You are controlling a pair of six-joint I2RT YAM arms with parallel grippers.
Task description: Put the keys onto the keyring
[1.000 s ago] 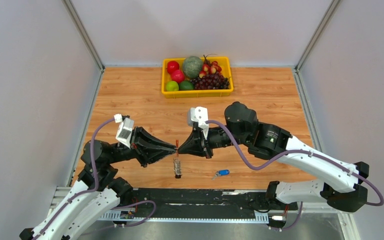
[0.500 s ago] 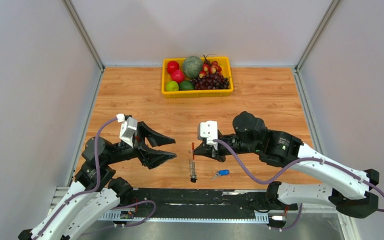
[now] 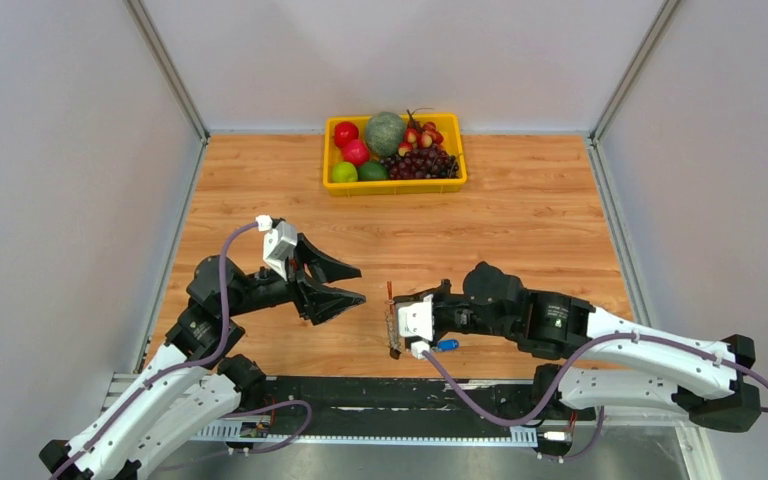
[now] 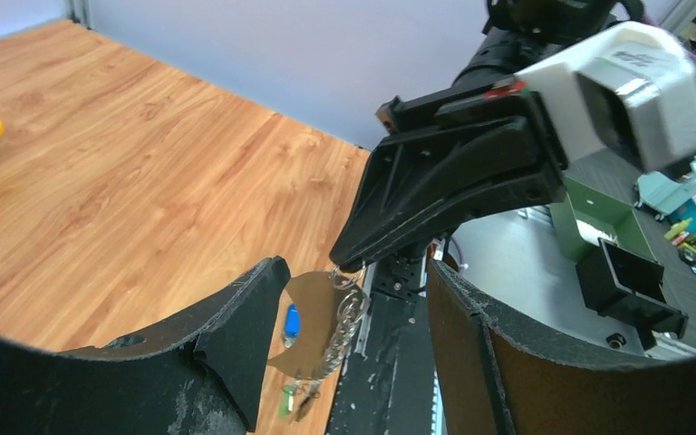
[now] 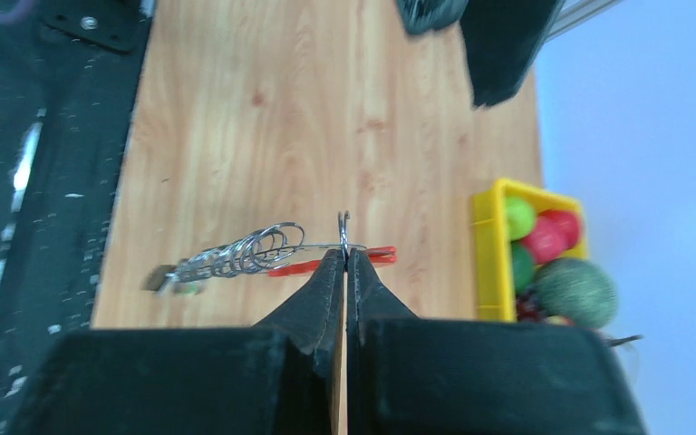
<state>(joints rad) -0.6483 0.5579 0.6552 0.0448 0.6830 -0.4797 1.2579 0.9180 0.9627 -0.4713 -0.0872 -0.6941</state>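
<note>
My right gripper (image 3: pixel 393 311) (image 5: pixel 344 258) is shut on the thin silver keyring (image 5: pixel 343 232), pinched edge-on between its fingertips. A chain of rings with a small charm (image 5: pixel 236 254) trails from it and hangs below the tips in the top view. The red key (image 5: pixel 376 256) (image 3: pixel 390 292) sits right at the ring and is lifted with it. On the wood near the front edge lies the blue key (image 3: pixel 447 345) (image 4: pixel 291 323). My left gripper (image 3: pixel 360 284) (image 4: pixel 353 281) stands wide open a short way left of the ring, holding nothing.
A yellow basket (image 3: pixel 397 186) (image 5: pixel 488 258) of fruit stands at the back centre of the wooden table. The black rail (image 3: pixel 380 392) with the arm bases runs along the near edge, just below the hanging chain.
My left gripper has opened and let go at the ring. The right gripper has carried the keyring and red key rightward and downward.
</note>
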